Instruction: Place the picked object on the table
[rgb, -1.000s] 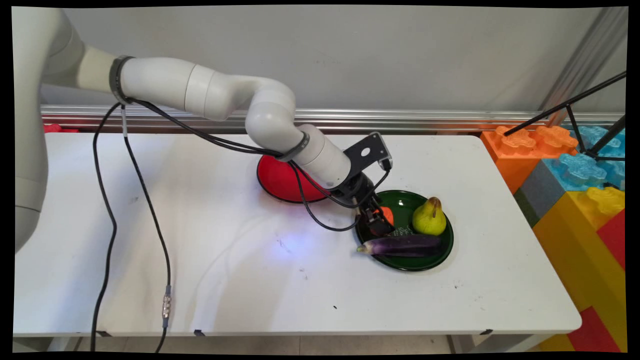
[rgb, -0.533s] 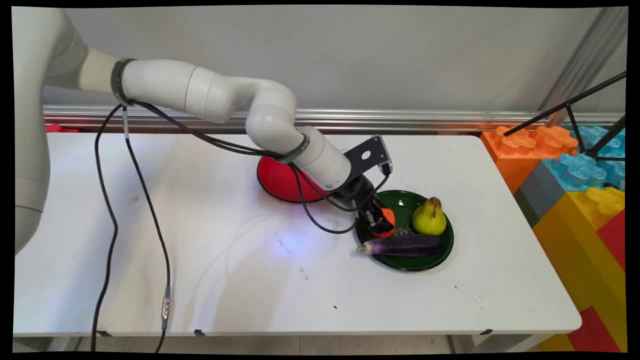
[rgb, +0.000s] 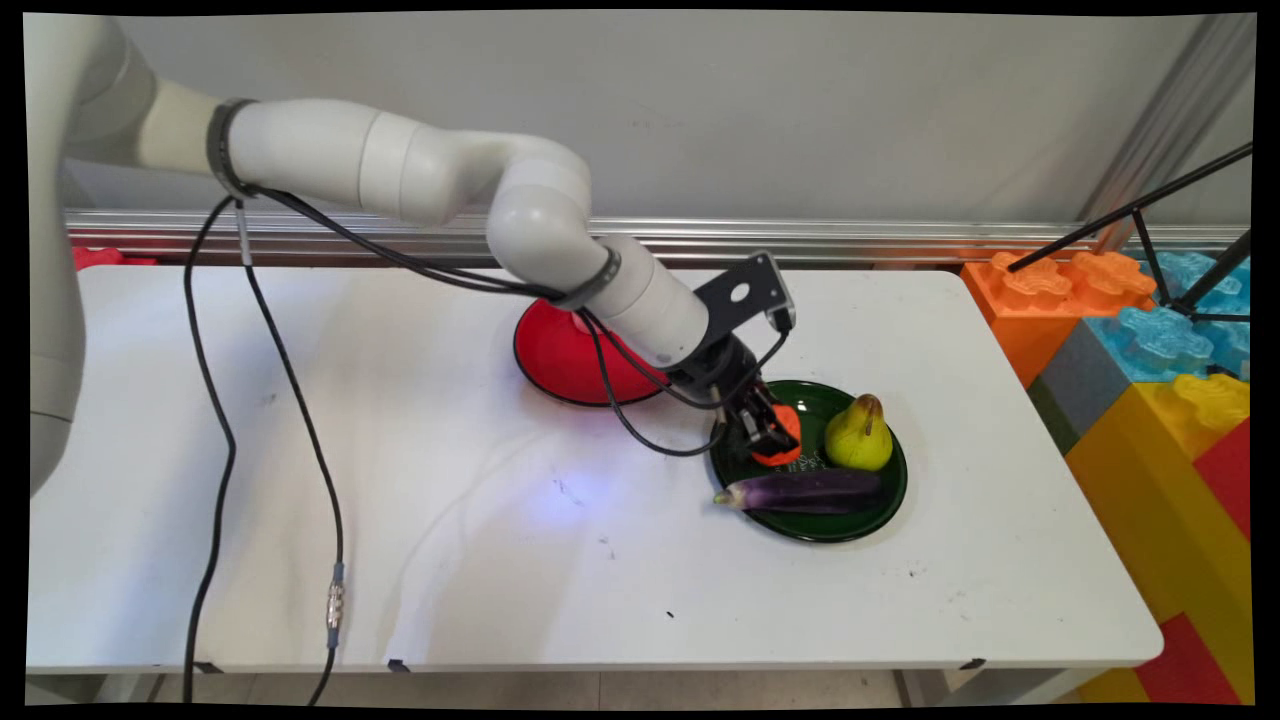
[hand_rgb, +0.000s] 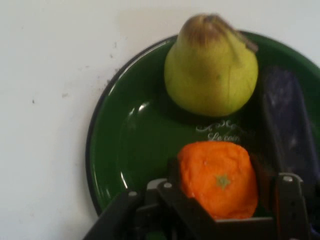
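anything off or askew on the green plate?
One thing: the eggplant lies across the green plate's near edge, its stem end overhanging the rim onto the table. The pear stands upright; the gripper grips the orange.

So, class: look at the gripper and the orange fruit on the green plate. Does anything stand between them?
Nothing visible does. The gripper is shut on the orange fruit, just above the green plate. The pear sits beyond it and the eggplant to one side.
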